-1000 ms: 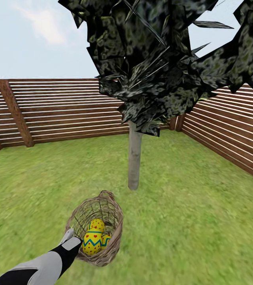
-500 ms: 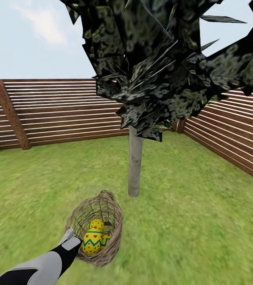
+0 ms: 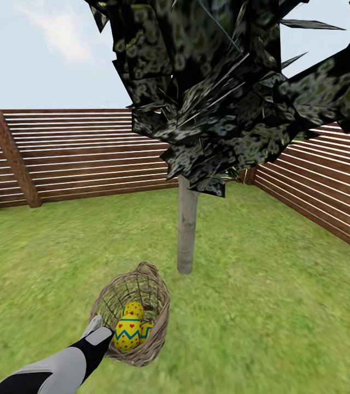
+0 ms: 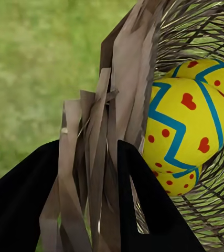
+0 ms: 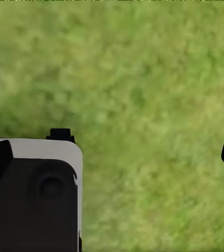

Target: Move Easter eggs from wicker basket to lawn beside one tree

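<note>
Left wrist view: the left gripper (image 4: 91, 199) is seen clamped on the rim of the wicker basket (image 4: 117, 105), in which the Easter eggs (image 4: 188, 123) lie. In the head view the basket is tilted just before the tree (image 3: 187, 224) on the lawn (image 3: 284, 306). The right gripper's (image 5: 143, 157) fingers are spread wide over grass.

Brown slatted wood fence (image 3: 87, 153) w/ thick posts bounds the yard, meeting at a corner behind; pale blue sky (image 3: 44, 54) above w/ a faint white cloud, even daylight
</note>
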You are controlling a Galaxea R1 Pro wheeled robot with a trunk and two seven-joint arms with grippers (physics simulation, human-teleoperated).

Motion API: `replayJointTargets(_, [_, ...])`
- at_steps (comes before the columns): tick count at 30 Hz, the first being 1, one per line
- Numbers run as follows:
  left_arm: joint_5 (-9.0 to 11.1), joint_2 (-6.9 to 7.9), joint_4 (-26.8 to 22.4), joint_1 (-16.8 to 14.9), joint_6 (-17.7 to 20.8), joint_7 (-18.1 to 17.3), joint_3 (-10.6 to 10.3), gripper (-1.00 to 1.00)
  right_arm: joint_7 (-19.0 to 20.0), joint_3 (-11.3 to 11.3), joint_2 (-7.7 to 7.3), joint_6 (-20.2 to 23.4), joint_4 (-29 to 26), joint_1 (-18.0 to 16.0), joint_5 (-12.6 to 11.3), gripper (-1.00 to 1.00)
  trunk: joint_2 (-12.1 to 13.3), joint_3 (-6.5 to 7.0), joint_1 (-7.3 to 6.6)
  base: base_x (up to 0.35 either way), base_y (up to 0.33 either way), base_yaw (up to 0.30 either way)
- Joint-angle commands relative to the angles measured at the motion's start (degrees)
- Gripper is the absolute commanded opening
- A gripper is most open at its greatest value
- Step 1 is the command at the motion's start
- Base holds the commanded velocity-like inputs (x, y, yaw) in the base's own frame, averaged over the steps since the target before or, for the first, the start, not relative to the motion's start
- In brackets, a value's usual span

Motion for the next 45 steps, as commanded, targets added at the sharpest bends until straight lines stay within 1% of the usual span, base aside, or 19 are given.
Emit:
replayJointTargets(1, [-0.1, 0.02, -0.1, 0.0, -0.1, 0.2, 0.3, -1.0, -0.3, 0.1, -0.02, -0.2, 0.2, -0.1, 0.5, 1.0, -0.5, -0.28, 0.24, 0.0, 0.0, 0.0])
replayJointTargets(7, [0.1, 0.19, -0.2, 0.0, 0.0, 0.4, 0.8, -1.0, -0.2, 0.1, -0.33, -0.1, -0.7, -0.1, 0.5, 1.0, -2.9, -1.36, 1.56, 0.0, 0.0, 0.0])
replayJointTargets(9, [0.1, 0.19, -0.2, 0.0, 0.0, 0.6, 1.6, -1.0, -0.7, 0.1, -0.14, 0.5, -5.6, -0.3, 0.6, 1.0, -3.7, -1.72, 2.0, 0.0, 0.0, 0.0])
replayJointTargets(10, [0.1, 0.18, -0.2, 0.0, 0.0, 0.6, 1.7, -1.0, -0.9, 0.1, -0.12, 0.8, -9.3, -0.4, 0.6, 1.0, -4.1, -1.9, 2.22, 0.0, 0.0, 0.0])
replayJointTargets(12, [0.0, -0.06, -0.2, 0.0, 0.0, 0.7, 1.8, -1.0, -1.0, 0.2, -0.01, 3.3, -17.4, -1.0, 0.7, 1.0, -4.9, -2.26, 2.66, 0.0, 0.0, 0.0])
replayJointTargets(15, [0.0, 0.03, -0.2, 0.0, -0.1, 0.9, 1.9, -1.0, -0.2, 0.3, -0.1, 3.4, -26.2, -1.2, 0.6, 1.0, -6.1, -2.79, 3.32, 0.0, 0.0, 0.0])
replayJointTargets(16, [0.0, 0.02, -0.2, 0.0, 0.0, 1.5, 1.8, -1.0, -0.1, 0.4, -0.15, -1.5, -26.7, -1.2, 0.6, 1.0, -6.5, -2.97, 3.54, 0.0, 0.0, 0.0])
replayJointTargets(17, [0.0, -0.03, -0.4, 0.0, 0.0, 1.7, 1.8, -1.0, 0.0, 0.4, -0.24, -4.5, -26.7, -1.2, 0.5, 1.0, -6.9, -3.15, 3.76, 0.0, 0.0, 0.0])
replayJointTargets(18, [0.0, -0.12, -0.6, 0.0, -0.1, 1.8, 1.8, -1.0, 2.2, 0.4, -0.28, -5.2, -27.0, -1.2, 0.5, 1.0, -7.3, -3.33, 3.98, 0.0, 0.0, 0.0])
replayJointTargets(19, [-0.1, -0.19, -0.6, 0.0, -0.1, 1.8, 1.7, -1.0, 7.0, 0.1, -0.46, -5.2, -27.3, -1.2, 0.5, 1.0, -7.7, -3.51, 4.2, 0.0, 0.0, 0.0])
replayJointTargets(21, [-0.1, -0.24, -0.7, 0.0, 0.0, 1.8, 1.7, -1.0, 20.3, -0.5, -2.94, -3.7, -28.5, -1.2, -0.3, 1.0, -8.5, -3.87, 4.64, 0.0, 0.0, 0.0])
replayJointTargets(22, [-0.1, -0.27, -0.8, 0.0, 0.0, 1.8, 1.7, -1.0, 23.9, -0.9, -3.54, -2.5, -29.7, -1.2, -0.4, 1.0, -8.9, -4.05, 4.86, 0.0, 0.0, 0.0])
replayJointTargets(23, [-0.1, -0.26, -0.8, 0.0, 0.0, 1.9, 1.7, -1.0, 27.3, -1.1, -3.79, -0.1, -31.6, -1.2, -0.5, 1.0, -9.3, -4.23, 5.08, 0.0, 0.0, 0.0])
replayJointTargets(25, [-0.1, -0.17, -0.8, 0.0, 0.0, 1.9, 1.7, -1.0, 31.4, -1.8, -4.12, 5.4, -33.5, -1.2, -0.5, 1.0, -10.1, -4.59, 5.52, 0.0, 0.0, 0.0])
replayJointTargets(27, [-0.1, -0.15, -0.8, 0.0, 0.0, 1.9, 1.7, -1.0, 32.8, -6.3, -4.19, 7.5, -34.2, -1.2, -0.5, 1.0, -10.9, -4.95, 5.95, 0.0, 0.0, 0.0])
replayJointTargets(28, [-0.1, -0.09, -0.8, 0.0, 0.0, 1.9, 1.7, -1.0, 32.9, -7.1, -4.2, 7.7, -33.9, -1.2, -0.6, 1.0, -11.3, -5.13, 6.17, 0.0, 0.0, 0.0])
replayJointTargets(40, [-0.1, -0.15, -0.8, 0.0, 0.0, 1.9, 1.8, -1.0, 33.0, -7.3, -4.28, 8.0, -33.6, -1.2, -0.5, 1.0, -16.2, -7.28, 8.81, 0.0, 0.0, 0.0])
replayJointTargets(43, [-0.1, 0.01, -0.8, 0.0, 0.0, 1.9, 1.8, -1.0, 33.4, -7.3, -4.41, 11.2, -34.2, -1.2, -0.5, 1.0, -17.4, -7.82, 9.47, 0.0, 0.0, 0.0])
replayJointTargets(45, [-0.1, 0.09, -0.8, 0.0, 0.0, 1.9, 1.8, -1.0, 36.2, -7.3, -5.32, 13.8, -34.6, -1.2, -0.5, 1.0, -18.2, -8.18, 9.91, 0.0, 0.0, 0.0])
